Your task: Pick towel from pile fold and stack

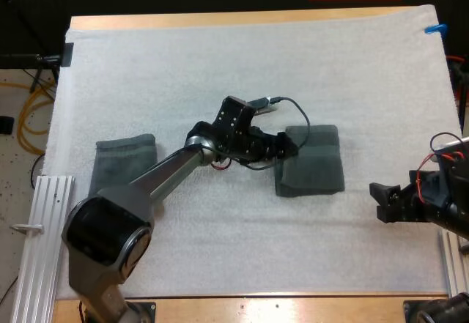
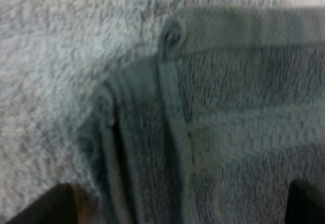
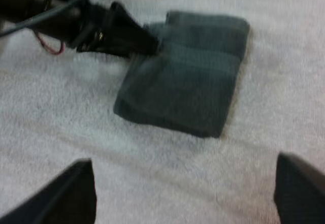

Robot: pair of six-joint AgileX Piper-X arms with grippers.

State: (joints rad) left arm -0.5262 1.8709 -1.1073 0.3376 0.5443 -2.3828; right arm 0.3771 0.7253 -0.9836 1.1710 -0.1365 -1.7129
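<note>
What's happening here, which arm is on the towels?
The left hand is at the left edge of a folded towel near the middle of the white mat. Its fingers are apart, not clamped on the towel. A second dark towel lies flat further left, partly behind the left arm. The right hand hangs open at the right side, clear of both towels.
</note>
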